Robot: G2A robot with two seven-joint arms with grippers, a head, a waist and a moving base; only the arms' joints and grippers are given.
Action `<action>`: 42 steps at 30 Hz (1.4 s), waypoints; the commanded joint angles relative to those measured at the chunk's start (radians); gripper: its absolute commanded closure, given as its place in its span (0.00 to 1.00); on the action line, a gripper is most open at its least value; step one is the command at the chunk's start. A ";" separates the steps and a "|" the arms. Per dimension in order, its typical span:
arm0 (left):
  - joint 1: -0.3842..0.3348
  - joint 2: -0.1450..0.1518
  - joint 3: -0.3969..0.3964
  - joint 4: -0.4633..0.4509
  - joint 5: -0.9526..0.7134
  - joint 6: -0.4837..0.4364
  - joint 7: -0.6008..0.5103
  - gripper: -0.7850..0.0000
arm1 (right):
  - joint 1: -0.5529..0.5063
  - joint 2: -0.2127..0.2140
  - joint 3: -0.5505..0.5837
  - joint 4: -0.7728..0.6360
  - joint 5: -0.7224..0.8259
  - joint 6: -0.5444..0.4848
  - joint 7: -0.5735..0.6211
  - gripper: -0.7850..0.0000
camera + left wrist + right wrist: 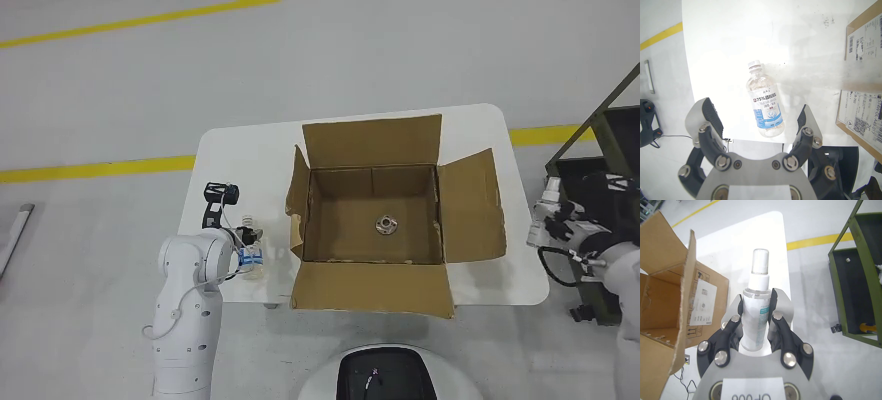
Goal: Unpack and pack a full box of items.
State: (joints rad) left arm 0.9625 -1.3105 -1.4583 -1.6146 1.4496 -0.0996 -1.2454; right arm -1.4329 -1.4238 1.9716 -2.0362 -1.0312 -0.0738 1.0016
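The open cardboard box (372, 216) sits mid-table; a small round metal part (386, 224) lies on its floor. A clear alcohol bottle (764, 100) with a blue-and-white label lies on its side near the table's front left edge (250, 258). My left gripper (757, 109) hovers open just above it, fingers either side, not touching. Off the table's right end, my right gripper (757, 298) is shut on a clear spray bottle (758, 291) with a white pump and clear cap, held roughly level, cap to the back; the same gripper (548, 222) hangs beside the box's right flap.
The box's labelled flaps (861, 113) spread out on all sides. A green cart (853, 291) stands right of the table. A cable (677, 136) runs across the floor.
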 commanded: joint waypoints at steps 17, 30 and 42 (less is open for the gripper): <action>0.000 0.000 0.000 0.000 0.000 0.000 0.000 0.00 | 0.021 0.016 -0.236 0.231 -0.235 0.031 -0.017 1.00; 0.000 0.000 0.000 0.000 0.000 0.000 0.000 0.00 | 0.054 0.030 -0.278 0.278 -0.275 0.028 -0.019 0.67; 0.000 0.000 0.000 0.000 0.000 0.000 0.000 0.00 | 0.071 0.042 -0.284 0.283 -0.273 0.037 -0.020 0.55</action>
State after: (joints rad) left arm 0.9625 -1.3105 -1.4583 -1.6146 1.4496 -0.0996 -1.2454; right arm -1.3619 -1.3834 1.6856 -1.7484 -1.3064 -0.0383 0.9804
